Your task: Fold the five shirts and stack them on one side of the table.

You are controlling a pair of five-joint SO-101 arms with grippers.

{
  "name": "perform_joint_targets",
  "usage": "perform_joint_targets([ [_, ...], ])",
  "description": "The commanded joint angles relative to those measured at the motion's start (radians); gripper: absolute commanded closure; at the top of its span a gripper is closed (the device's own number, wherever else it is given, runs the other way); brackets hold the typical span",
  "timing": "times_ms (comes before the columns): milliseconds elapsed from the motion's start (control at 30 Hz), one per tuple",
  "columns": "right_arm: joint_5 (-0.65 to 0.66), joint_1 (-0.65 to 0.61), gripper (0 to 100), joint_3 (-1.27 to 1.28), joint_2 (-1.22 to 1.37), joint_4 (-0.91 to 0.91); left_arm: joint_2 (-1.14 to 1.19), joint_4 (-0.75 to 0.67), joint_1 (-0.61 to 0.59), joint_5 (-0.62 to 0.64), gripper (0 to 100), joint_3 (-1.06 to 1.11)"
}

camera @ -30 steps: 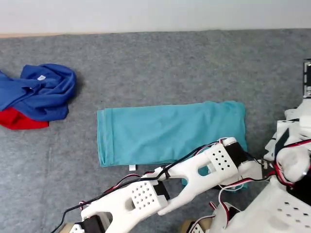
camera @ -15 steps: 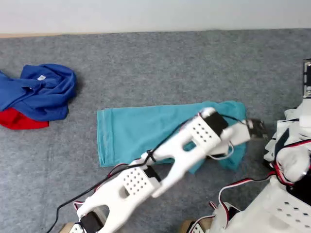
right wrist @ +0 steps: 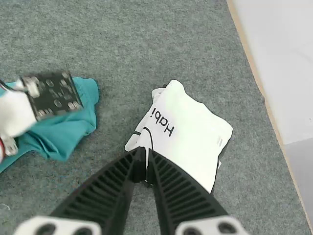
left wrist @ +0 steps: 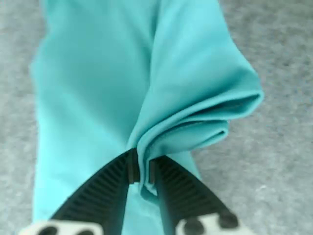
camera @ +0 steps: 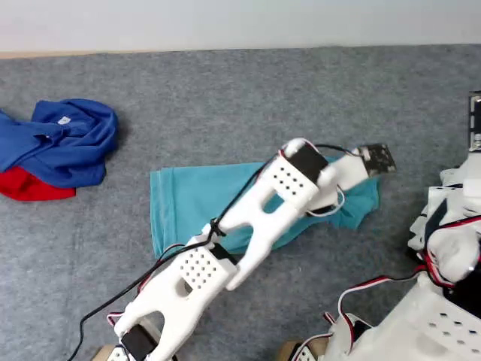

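1. Fabric sits in the left gripper: its fingers are pinched nearly closed on a bunched fold of the teal shirt.
2. We place that shirt on the grey table, to the right of the blue shirt, nearer the arms and well apart from it. A red shirt pokes out from under the blue shirt's near edge.
3. The teal shirt's long axis runs side to side, leading away from the blue shirt. The held part is the near long edge, raised off the table and curling over the flat part.
4. We judge this to be a fold in half. The coming move turns on laying the held edge across that axis, toward the back, and letting go.
5. The right gripper, fingers all but together, hovers well above a folded white shirt, beyond the teal shirt from the blue shirt. It does not grip that shirt. The left arm has the cloth, so we judge the fold to be its work.
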Motion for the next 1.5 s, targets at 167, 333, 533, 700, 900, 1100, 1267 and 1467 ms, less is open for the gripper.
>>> perform_joint_targets([
  [167, 0.011, 0.007, 98.5, 0.000, -0.012, 0.001, -0.006, 0.025, -0.035, 0.008, 100, -0.056],
  [333, 0.011, 0.007, 98.4, 0.000, -0.012, 0.002, -0.006, 0.011, -0.083, 0.008, 100, -0.054],
  [533, 0.011, 0.007, 98.6, 0.080, -0.021, 0.002, -0.006, 0.017, -0.153, 0.008, 90, -0.054],
  [700, 0.011, 0.008, 98.7, 0.095, -0.021, 0.015, -0.006, 0.017, -0.170, 0.005, 87, -0.054],
  [900, 0.011, 0.008, 98.5, 0.095, -0.021, 0.015, -0.006, 0.011, -0.172, 0.002, 87, -0.054],
  [1100, 0.011, 0.008, 98.5, 0.095, -0.021, 0.015, -0.006, -0.002, -0.161, 0.006, 87, -0.061],
  [1267, 0.011, 0.008, 98.5, 0.095, -0.021, 0.015, -0.006, -0.048, -0.130, 0.008, 87, -0.054],
  [1467, 0.009, 0.008, 98.5, 0.097, -0.016, 0.015, -0.005, -0.230, -0.132, 0.009, 87, -0.021],
])
